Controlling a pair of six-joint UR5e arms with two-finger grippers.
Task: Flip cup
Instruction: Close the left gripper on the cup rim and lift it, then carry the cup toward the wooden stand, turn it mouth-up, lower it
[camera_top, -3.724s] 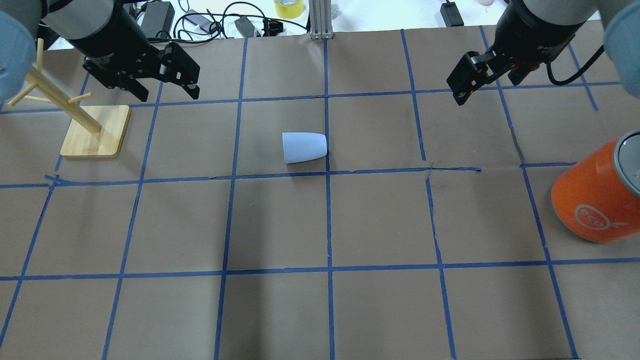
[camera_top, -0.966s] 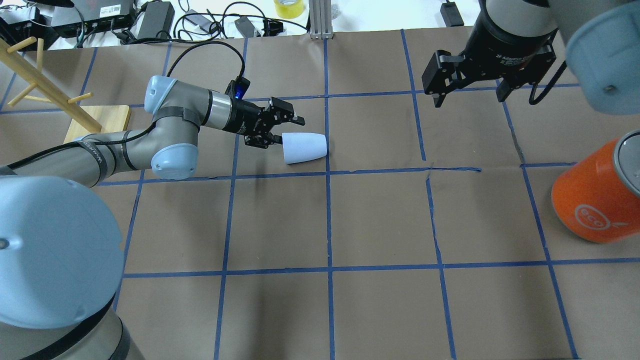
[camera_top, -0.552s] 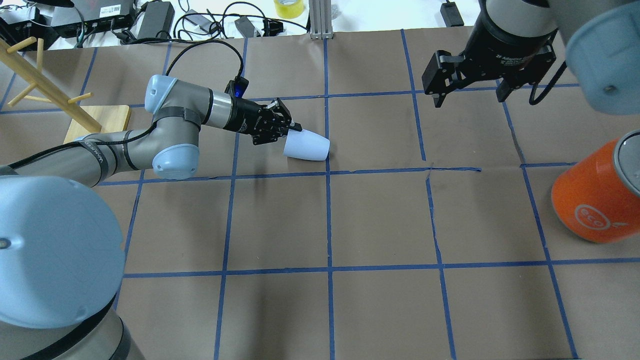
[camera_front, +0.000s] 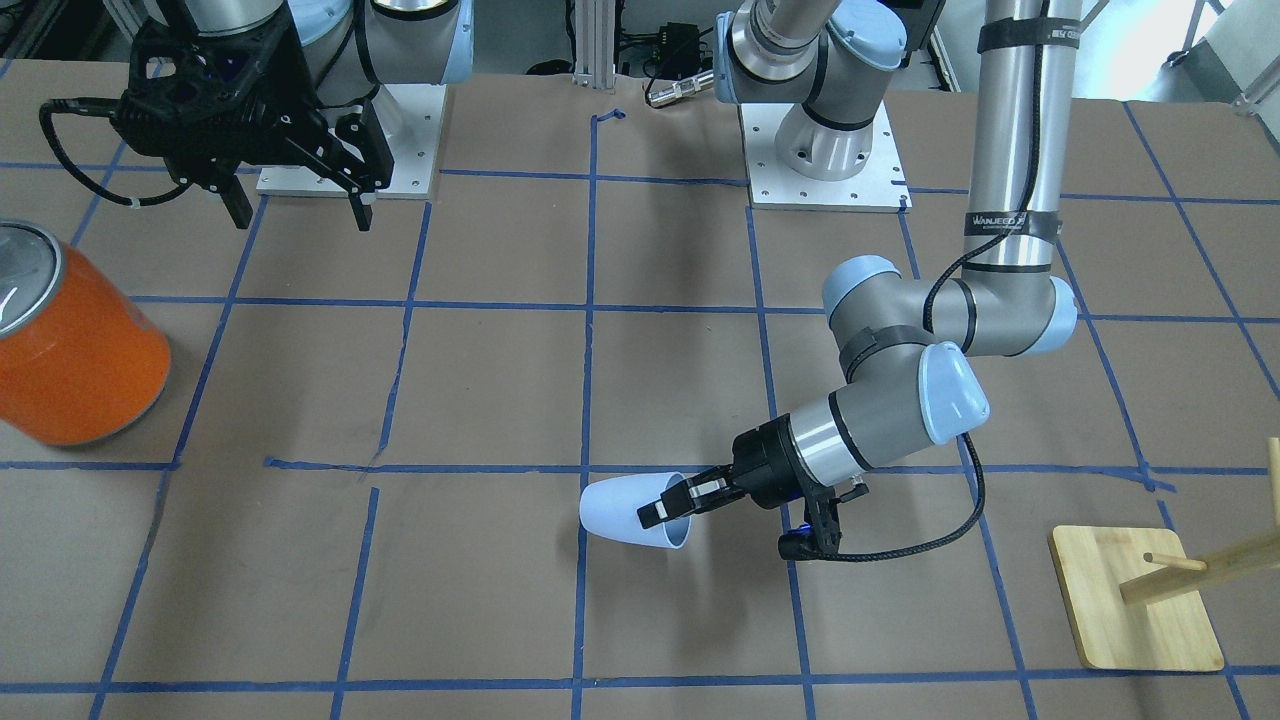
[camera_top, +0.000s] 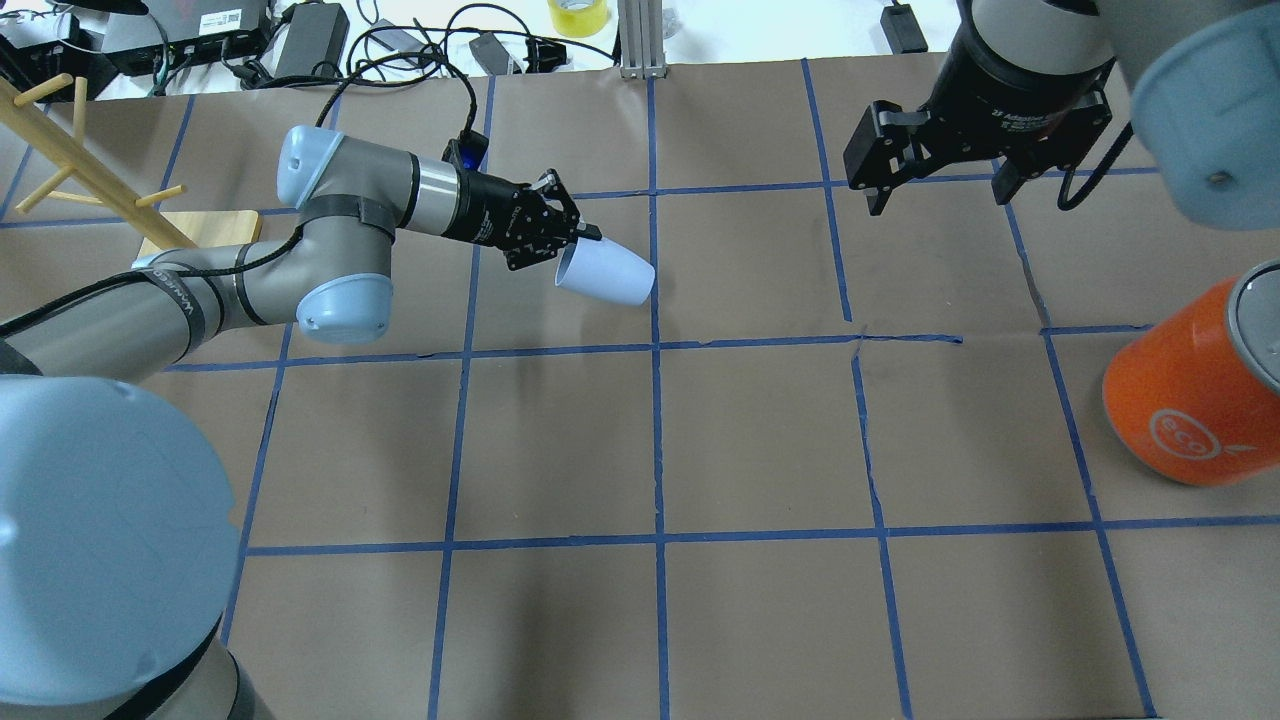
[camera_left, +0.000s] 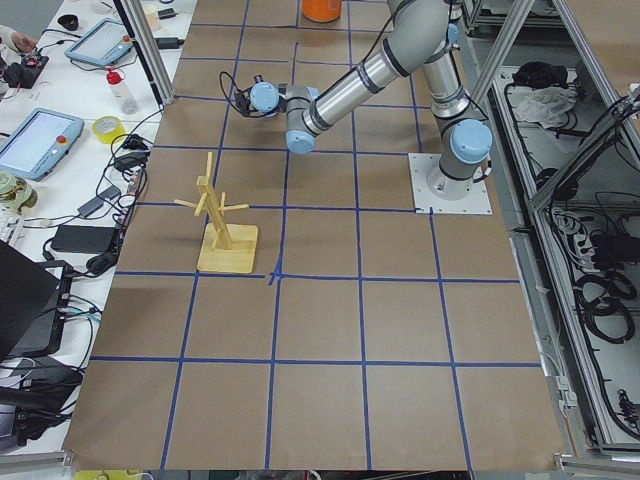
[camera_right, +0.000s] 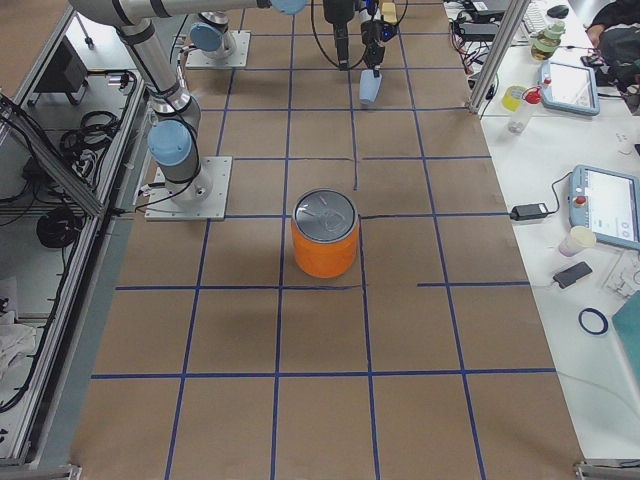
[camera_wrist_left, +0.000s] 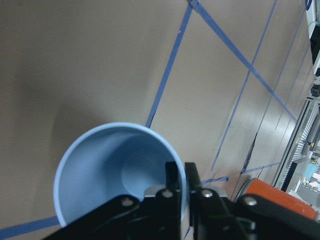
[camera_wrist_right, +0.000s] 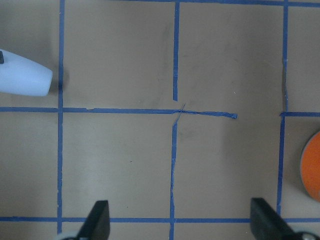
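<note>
The left tool (camera_front: 668, 508) is closed on the rim of the cup (camera_front: 620, 508). Its fingers (camera_wrist_left: 173, 186) are nearly together, one inside the mouth against the darker blue inner wall and the other on the outside of the same wall. The cup sticks straight out from the tip of this tool, mouth toward the wrist and closed base pointing away from it. It is tilted, with the base the lower end. Whether that base touches the brown paper-covered counter (camera_top: 760, 440) cannot be told. A blue tape line (camera_top: 657, 420) runs just past the base, on the side away from the tool. The right tool (camera_top: 937, 195) hangs over the counter well apart from the cup, its two fingers spread wide with only bare paper and tape between them. In its own wrist view the cup's base shows far off to one side and the edge of the orange can (camera_front: 70, 350) to the other. The can stands upright on the counter, well clear of both tools. A wooden mug tree (camera_top: 100, 190) stands on the other side of the left tool from the cup.
</note>
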